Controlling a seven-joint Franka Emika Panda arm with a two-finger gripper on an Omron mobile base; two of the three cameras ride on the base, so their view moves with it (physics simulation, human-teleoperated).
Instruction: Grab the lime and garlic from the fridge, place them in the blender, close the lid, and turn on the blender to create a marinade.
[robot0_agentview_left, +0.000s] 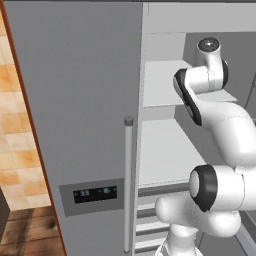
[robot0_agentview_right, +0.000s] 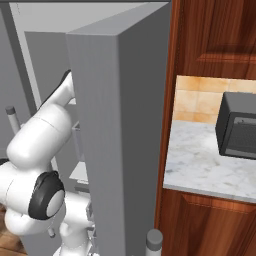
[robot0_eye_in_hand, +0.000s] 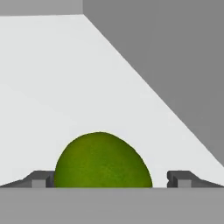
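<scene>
A green lime (robot0_eye_in_hand: 103, 159) lies on a white fridge shelf (robot0_eye_in_hand: 52, 87), close in front of the hand. My gripper (robot0_eye_in_hand: 111, 180) is open around it: the left fingertip (robot0_eye_in_hand: 40, 179) sits at the lime's edge, and a small gap separates the right fingertip (robot0_eye_in_hand: 183, 179) from it. The grey fridge (robot0_agentview_left: 75, 100) has its left door shut and its right side open, with my arm reaching in over the white shelves (robot0_agentview_left: 160, 150). The garlic, the blender and the lid are out of view.
The open fridge door (robot0_agentview_right: 125, 140) stands edge-on right beside my arm. The grey inner fridge wall (robot0_eye_in_hand: 175, 65) is close on the hand's right. A long bar handle (robot0_agentview_left: 128, 185) and a dark display panel (robot0_agentview_left: 95, 193) are on the shut door. A dark microwave (robot0_agentview_right: 237, 132) sits on the marble counter (robot0_agentview_right: 200, 170).
</scene>
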